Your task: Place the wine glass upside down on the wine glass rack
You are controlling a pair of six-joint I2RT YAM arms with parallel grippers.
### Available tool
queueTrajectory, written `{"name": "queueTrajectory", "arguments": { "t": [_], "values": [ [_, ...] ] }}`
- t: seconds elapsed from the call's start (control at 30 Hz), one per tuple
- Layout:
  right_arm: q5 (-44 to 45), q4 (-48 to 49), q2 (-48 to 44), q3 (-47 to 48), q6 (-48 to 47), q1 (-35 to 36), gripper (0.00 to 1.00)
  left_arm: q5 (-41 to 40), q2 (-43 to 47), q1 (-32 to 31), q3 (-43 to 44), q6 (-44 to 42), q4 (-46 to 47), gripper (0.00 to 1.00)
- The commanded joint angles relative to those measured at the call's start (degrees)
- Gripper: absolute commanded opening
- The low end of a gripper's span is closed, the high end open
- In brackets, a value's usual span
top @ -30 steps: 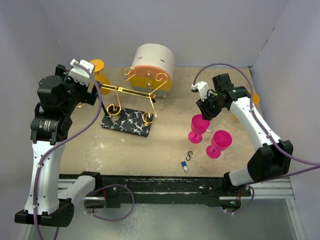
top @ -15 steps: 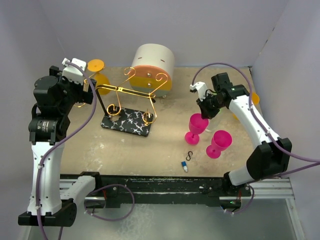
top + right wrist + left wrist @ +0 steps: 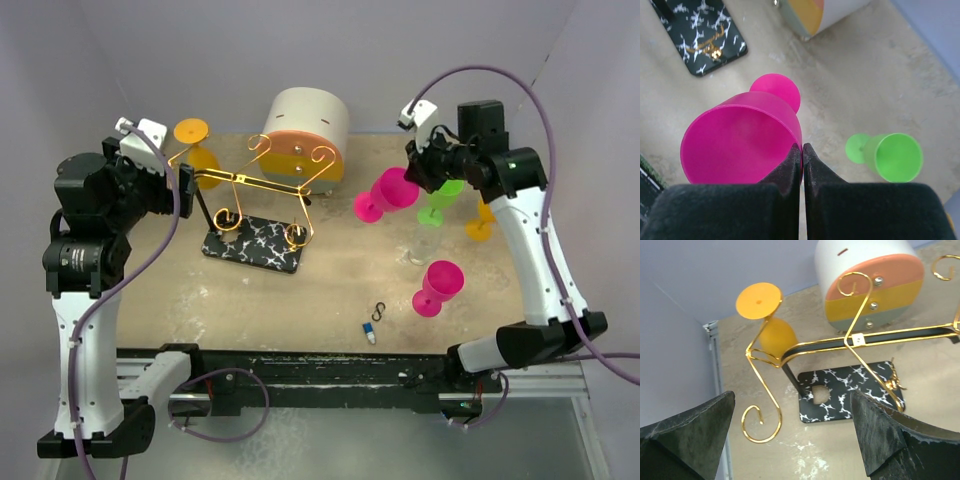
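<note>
Right wrist alone shows right gripper (image 3: 802, 150) clamping the wine glass (image 3: 735, 145) rim — left gripper (image 3: 792, 402) apart.

Left hand (image 3: 792, 400) open: two dark fingers (image 3: 690, 435) at 7 and 5 o'clock, wide apart, nothing between them. Wine glass rack (image 3: 890, 337) spans centre to 3 o'clock, gold wire with curled ends, on a black white-veined base (image 3: 855, 390). Orange wine glass (image 3: 774, 337) at 11 o'clock, foot disc uppermost, bowl tucked at the rack's wire arm (contact unclear). Round cream drawer box (image 3: 865, 260) at 1 o'clock, with orange, yellow and grey-green bands. Tan bench (image 3: 935, 405).
</note>
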State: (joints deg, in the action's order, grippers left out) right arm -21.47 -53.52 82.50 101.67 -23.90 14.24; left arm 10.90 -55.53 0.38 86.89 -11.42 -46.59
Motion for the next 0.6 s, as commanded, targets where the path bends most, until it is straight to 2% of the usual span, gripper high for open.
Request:
{"name": "queueTrajectory", "arguments": {
  "t": [0.0,0.27,0.57],
  "values": [
    [2.08,2.19,-3.50,6.73,3.28,0.26,0.00,7.41,1.28,0.41,3.79,2.92,-4.08,0.99],
    [4.46,8.17,-4.25,12.00,5.60,0.26,0.00,16.77,2.33,0.41,3.71,4.28,-4.52,0.99],
    [-2.05,19.86,-4.01,12.78,11.61,0.26,0.00,26.94,-1.83,0.41,2.00,13.26,5.49,1.00]
  ]
}}
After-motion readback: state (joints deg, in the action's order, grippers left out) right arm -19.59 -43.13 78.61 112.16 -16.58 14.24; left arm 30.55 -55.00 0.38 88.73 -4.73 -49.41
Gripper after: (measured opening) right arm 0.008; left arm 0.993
